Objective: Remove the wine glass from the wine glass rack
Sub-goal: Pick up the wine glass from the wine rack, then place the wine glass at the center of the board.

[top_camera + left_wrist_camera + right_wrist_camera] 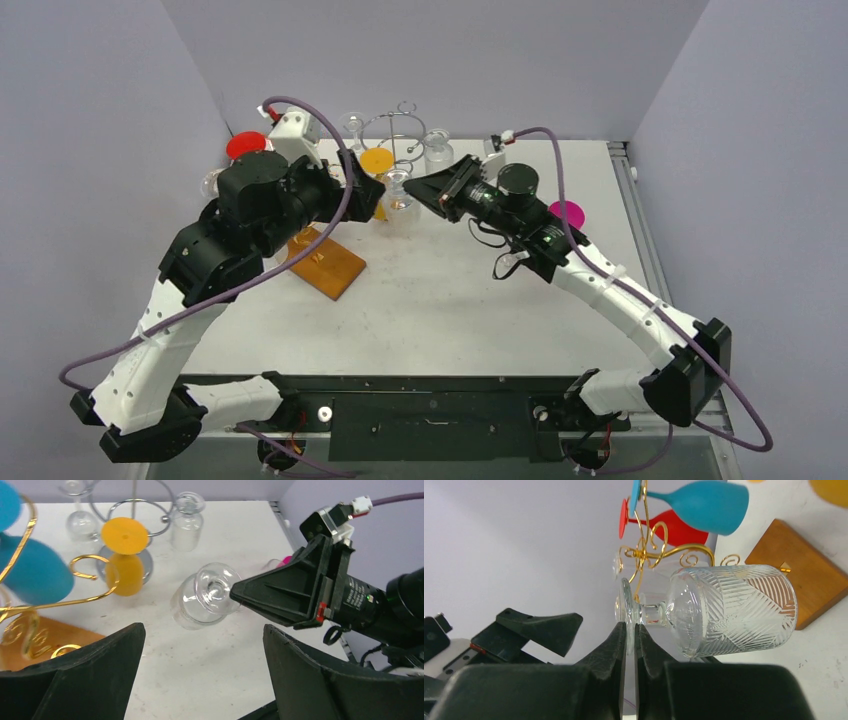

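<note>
A clear wine glass with a cut pattern (729, 610) hangs on its side above the table, and my right gripper (630, 626) is shut on the rim of its round foot. In the left wrist view the same glass (207, 595) sits at the tip of the right gripper (237, 591), clear of the gold wire wine glass rack (30, 605) to its left. My left gripper (202, 630) stands open just short of the glass, with only bare table between its fingers. From above, the glass (400, 200) lies between both grippers.
The gold rack on its wooden base (325, 262) carries a blue glass (704, 500) and a red glass (674, 527). Behind stands a silver wire rack (400, 125) with a yellow glass (376, 160) and clear glasses (437, 150). A pink glass (567, 213) lies right.
</note>
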`<move>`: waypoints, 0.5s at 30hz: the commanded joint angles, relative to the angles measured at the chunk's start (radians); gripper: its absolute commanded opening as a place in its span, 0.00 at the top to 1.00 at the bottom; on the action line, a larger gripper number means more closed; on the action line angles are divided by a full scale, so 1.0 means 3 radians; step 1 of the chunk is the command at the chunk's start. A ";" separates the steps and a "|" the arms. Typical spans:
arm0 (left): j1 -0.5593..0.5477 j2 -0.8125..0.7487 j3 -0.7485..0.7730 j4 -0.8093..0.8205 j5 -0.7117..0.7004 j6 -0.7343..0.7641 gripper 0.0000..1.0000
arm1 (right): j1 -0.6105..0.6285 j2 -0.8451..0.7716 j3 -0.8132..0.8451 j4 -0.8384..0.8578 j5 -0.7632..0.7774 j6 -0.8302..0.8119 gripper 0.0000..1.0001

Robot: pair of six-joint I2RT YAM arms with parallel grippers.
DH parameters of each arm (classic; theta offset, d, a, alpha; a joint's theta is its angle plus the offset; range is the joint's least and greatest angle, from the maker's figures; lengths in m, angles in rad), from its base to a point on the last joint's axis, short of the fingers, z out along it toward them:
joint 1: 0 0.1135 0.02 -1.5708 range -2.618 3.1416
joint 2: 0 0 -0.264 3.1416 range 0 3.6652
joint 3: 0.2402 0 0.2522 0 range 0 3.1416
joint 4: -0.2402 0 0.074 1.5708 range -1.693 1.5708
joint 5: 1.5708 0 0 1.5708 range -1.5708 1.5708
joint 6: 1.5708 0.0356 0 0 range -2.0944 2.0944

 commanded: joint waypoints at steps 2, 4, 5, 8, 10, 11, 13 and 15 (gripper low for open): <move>-0.0343 0.0171 0.0007 0.0655 0.0266 0.0025 0.14 | -0.0392 -0.0502 -0.0153 0.0465 -0.0172 0.0139 1.00; -0.0361 0.0243 -0.0007 0.0837 0.0394 -0.0002 0.13 | -0.0541 -0.0597 -0.0166 0.0481 -0.0264 0.0212 1.00; -0.0361 0.0274 -0.0009 0.0896 0.0499 -0.0030 0.13 | -0.0595 -0.0652 -0.0172 0.0499 -0.0334 0.0268 1.00; -0.0359 0.0387 -0.0028 0.1226 0.0741 -0.0118 0.12 | -0.0895 -0.0765 -0.0196 0.0576 -0.0467 0.0462 1.00; -0.0341 0.0439 -0.0051 0.1426 0.0886 -0.0189 0.11 | -0.1079 -0.0830 -0.0216 0.0691 -0.0582 0.0633 1.00; -0.0319 0.0489 -0.0056 0.1489 0.0942 -0.0214 0.11 | -0.1140 -0.0860 -0.0238 0.0825 -0.0660 0.0735 1.00; -0.0278 0.0559 -0.0056 0.1670 0.1114 -0.0308 0.09 | -0.1290 -0.0884 -0.0259 0.1035 -0.0754 0.0928 1.00; -0.0212 0.0636 -0.0067 0.1860 0.1302 -0.0416 0.09 | -0.1404 -0.0893 -0.0257 0.1235 -0.0827 0.1145 1.00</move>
